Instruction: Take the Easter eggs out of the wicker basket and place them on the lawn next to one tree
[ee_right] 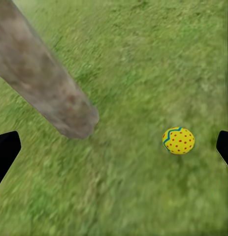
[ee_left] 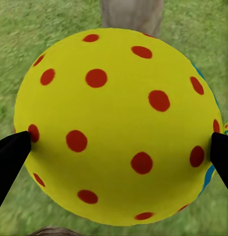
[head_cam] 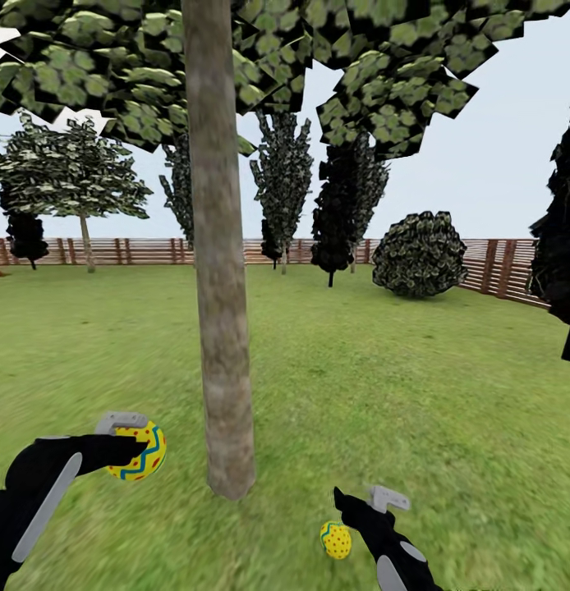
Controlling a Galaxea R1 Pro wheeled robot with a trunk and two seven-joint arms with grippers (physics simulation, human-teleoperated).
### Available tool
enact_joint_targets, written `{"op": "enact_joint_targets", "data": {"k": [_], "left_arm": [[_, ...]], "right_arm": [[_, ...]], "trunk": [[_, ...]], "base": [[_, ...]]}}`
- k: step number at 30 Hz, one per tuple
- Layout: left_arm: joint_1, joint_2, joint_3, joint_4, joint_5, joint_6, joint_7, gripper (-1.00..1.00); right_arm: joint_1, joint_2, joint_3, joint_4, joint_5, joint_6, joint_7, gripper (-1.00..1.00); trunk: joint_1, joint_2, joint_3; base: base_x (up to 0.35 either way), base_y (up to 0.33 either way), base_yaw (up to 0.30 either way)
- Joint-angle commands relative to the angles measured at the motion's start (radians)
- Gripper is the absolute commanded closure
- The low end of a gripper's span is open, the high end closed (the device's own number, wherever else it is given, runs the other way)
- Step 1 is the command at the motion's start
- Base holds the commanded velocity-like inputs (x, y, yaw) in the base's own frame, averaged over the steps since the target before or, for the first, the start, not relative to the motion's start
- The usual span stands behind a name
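My left gripper (head_cam: 133,439) is shut on a yellow Easter egg (head_cam: 139,451) with red dots and blue zigzags, held above the lawn (head_cam: 400,394) left of the tree (head_cam: 223,328). In the left wrist view that egg (ee_left: 118,123) sits between both fingertips (ee_left: 10,157), with the trunk base (ee_left: 131,14) beyond. A second egg (head_cam: 335,540) lies on the grass right of the trunk, just beside my open right gripper (head_cam: 365,495). The right wrist view has this egg (ee_right: 178,140) on the grass near the trunk (ee_right: 45,83), with nothing between the fingers. The wicker basket just shows at the bottom edge of the left wrist view.
Open grass spreads past the tree to a brown slat fence (head_cam: 498,263). A round dark bush (head_cam: 419,254) stands at the back right, narrow dark trees (head_cam: 342,213) at the back, and a small leafy tree (head_cam: 80,189) at the far left.
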Motion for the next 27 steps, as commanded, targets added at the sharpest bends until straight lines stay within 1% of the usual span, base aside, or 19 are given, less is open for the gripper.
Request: {"op": "enact_joint_targets", "data": {"k": [1, 11, 17, 19, 22, 24, 27], "left_arm": [[-0.001, 0.000, -0.001, 0.000, -0.004, 0.004, -0.005, 1.00], [-0.002, -0.008, -0.011, 0.014, -0.009, 0.004, -0.004, 1.00], [-0.002, -0.010, -0.011, 0.131, -0.007, 0.001, -0.004, 1.00], [-0.002, -0.010, -0.011, 0.162, -0.008, -0.023, -0.004, 1.00], [-0.002, -0.011, -0.012, 0.210, -0.008, -0.037, -0.003, 1.00], [-0.003, -0.012, -0.012, 0.236, -0.008, -0.040, -0.004, 1.00], [-0.004, -0.015, -0.012, 0.249, -0.010, -0.042, -0.002, 1.00]], "right_arm": [[-0.001, 0.000, 0.002, -0.001, -0.007, 0.003, -0.007, -1.00], [-0.001, 0.000, 0.001, -0.001, -0.007, 0.003, -0.007, -1.00], [-0.001, -0.002, -0.001, -0.001, -0.008, 0.003, -0.007, -1.00], [-0.001, -0.002, -0.002, -0.001, -0.009, 0.003, -0.009, -1.00], [-0.001, -0.002, -0.003, -0.001, -0.009, 0.003, -0.009, -1.00], [-0.001, -0.003, -0.004, -0.001, -0.010, 0.003, -0.009, -1.00], [-0.001, -0.004, -0.005, -0.001, -0.010, 0.003, -0.009, -1.00]], "trunk": [[-0.004, 0.006, 0.003], [-0.042, 0.076, 0.046], [-0.065, 0.118, 0.071], [-0.073, 0.132, 0.080], [-0.084, 0.153, 0.093], [-0.092, 0.167, 0.101], [-0.103, 0.188, 0.114]], "base": [[0.000, 0.000, -0.214], [0.000, 0.000, -0.214], [0.000, 0.000, -0.214], [0.000, 0.000, -0.214], [0.000, 0.000, -0.214], [0.000, 0.000, -0.214], [0.000, 0.000, -0.214]]}}
